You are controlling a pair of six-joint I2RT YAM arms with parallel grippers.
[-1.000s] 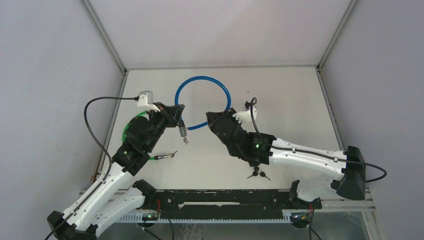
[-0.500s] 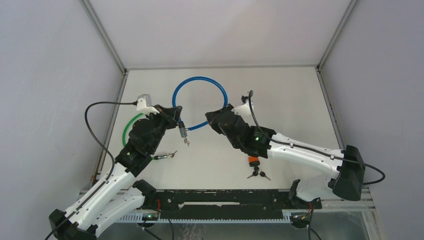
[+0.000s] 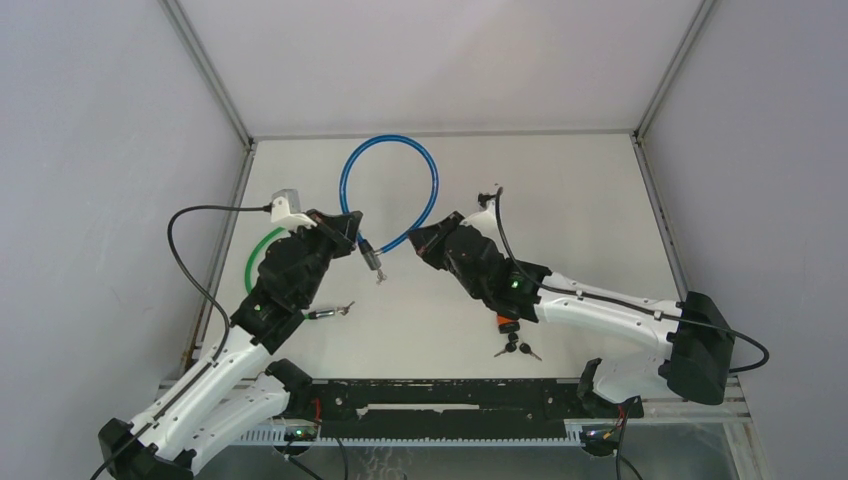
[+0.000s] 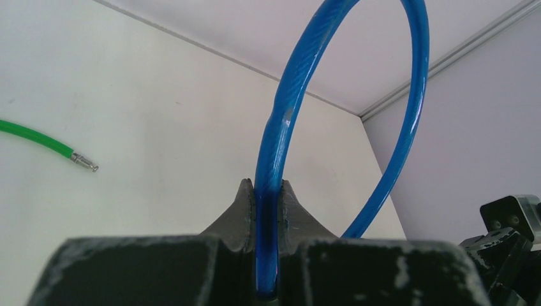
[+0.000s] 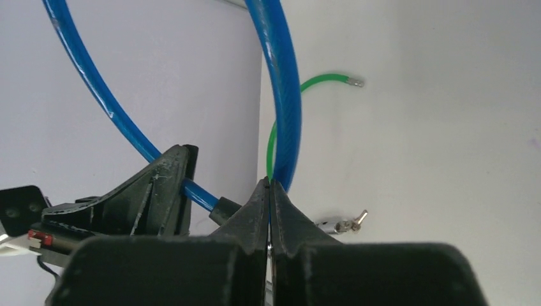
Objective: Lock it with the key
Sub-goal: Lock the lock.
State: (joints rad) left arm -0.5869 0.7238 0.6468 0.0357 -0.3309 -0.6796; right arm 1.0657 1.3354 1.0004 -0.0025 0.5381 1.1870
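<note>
We judged the step in hand to be bringing the free end of the blue cable (image 4: 281, 115) to its lock barrel (image 3: 370, 258), so that the key could then be turned. To do it well, the barrel had to be kept steady and the cable's tip lined up straight with the barrel's mouth, not forced in at an angle. A grip close to the tip would have helped.

The left pincer (image 4: 266, 191), left of centre in the top view, was closed narrowly on the blue cable, which rose from between its fingers into a loop toward the upper middle. The barrel hung just below it over the desk (image 3: 560, 200). The right pincer (image 5: 269, 188), at centre, was fully closed with its fingertips meeting. The blue cable ran just behind them, but we could not tell whether anything was pinched.

A green cable (image 3: 262, 250) lay at lower left, and spare keys (image 3: 515, 348) lay near the bottom.
</note>
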